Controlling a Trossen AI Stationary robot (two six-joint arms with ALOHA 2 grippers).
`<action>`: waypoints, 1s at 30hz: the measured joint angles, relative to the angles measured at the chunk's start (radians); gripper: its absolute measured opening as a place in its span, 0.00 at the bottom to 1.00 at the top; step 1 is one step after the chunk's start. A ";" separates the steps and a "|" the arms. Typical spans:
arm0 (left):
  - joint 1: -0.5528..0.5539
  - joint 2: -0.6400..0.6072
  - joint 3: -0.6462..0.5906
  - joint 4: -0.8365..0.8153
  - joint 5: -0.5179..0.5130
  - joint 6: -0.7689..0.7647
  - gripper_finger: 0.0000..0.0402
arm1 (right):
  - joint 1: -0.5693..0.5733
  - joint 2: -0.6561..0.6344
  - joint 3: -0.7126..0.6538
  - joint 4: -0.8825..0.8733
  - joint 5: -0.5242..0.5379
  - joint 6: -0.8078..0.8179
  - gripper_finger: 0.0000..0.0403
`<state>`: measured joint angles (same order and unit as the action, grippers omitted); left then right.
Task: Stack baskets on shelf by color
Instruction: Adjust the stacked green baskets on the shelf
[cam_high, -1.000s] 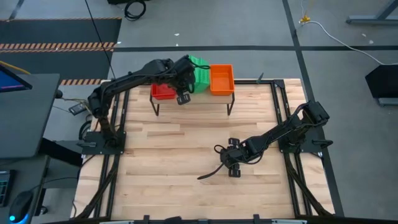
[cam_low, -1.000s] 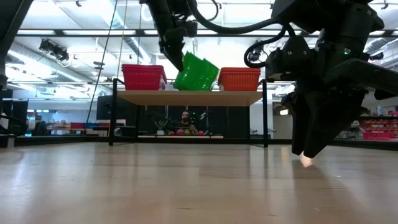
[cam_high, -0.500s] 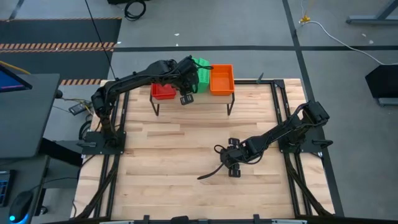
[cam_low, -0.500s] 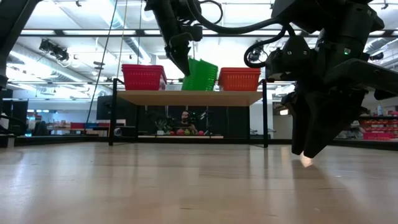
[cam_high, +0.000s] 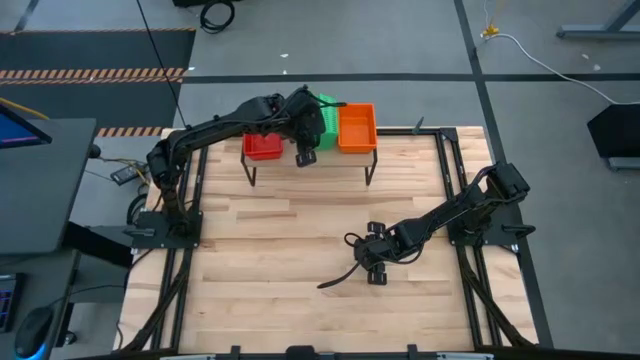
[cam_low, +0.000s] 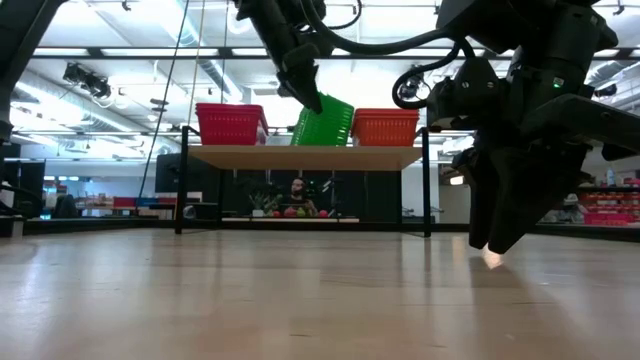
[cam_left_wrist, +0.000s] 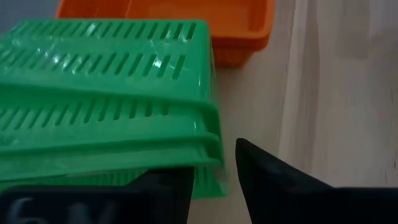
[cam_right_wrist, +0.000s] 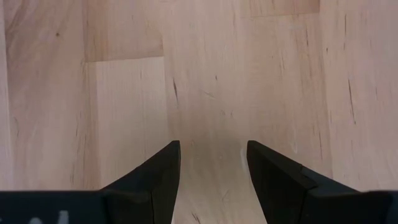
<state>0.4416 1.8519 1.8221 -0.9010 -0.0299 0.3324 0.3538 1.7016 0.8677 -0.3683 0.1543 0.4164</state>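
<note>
No readable brand, label or writing shows on any object.

In the high view, the shelf (cam_high: 345, 156) stands at the upper centre of the frame, at the far edge of the table (cam_high: 300, 260). Three groups of baskets sit along it: red (cam_high: 262, 147) on the left, green (cam_high: 326, 118) in the middle, orange (cam_high: 357, 127) on the right.

The left gripper (cam_high: 306, 142) reaches in from the left of the frame and sits over the shelf's middle, touching the green baskets' near left side. In the left wrist view its fingers (cam_left_wrist: 273, 183) are part open at the lower corner rim of the green baskets (cam_left_wrist: 109, 102), which fill the left half of that frame, with the orange ones (cam_left_wrist: 186, 18) just beyond at the top. In the low view the green baskets (cam_low: 324, 121) are tilted, leaning right toward the orange (cam_low: 385, 127), with the gripper (cam_low: 308, 92) at their upper left; the red (cam_low: 231, 123) stand level, apart on the left.

The right gripper (cam_high: 373, 272) rests low over the bare table at lower centre-right of the high view, well apart from the shelf. Its fingers (cam_right_wrist: 280, 180) stand moderately apart, holding nothing.
</note>
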 joint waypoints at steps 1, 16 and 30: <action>0.000 0.000 0.000 0.006 0.000 0.002 0.32 | 0.000 0.000 0.000 0.000 0.000 0.000 0.48; 0.009 0.107 -0.001 0.095 0.008 0.089 0.39 | 0.000 0.000 0.000 -0.001 0.000 0.000 0.48; 0.009 0.097 -0.001 0.058 -0.064 0.109 0.14 | 0.000 0.000 0.000 -0.001 0.000 0.000 0.48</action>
<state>0.4506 1.9493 1.8216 -0.8434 -0.0942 0.4409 0.3534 1.7016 0.8673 -0.3695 0.1547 0.4160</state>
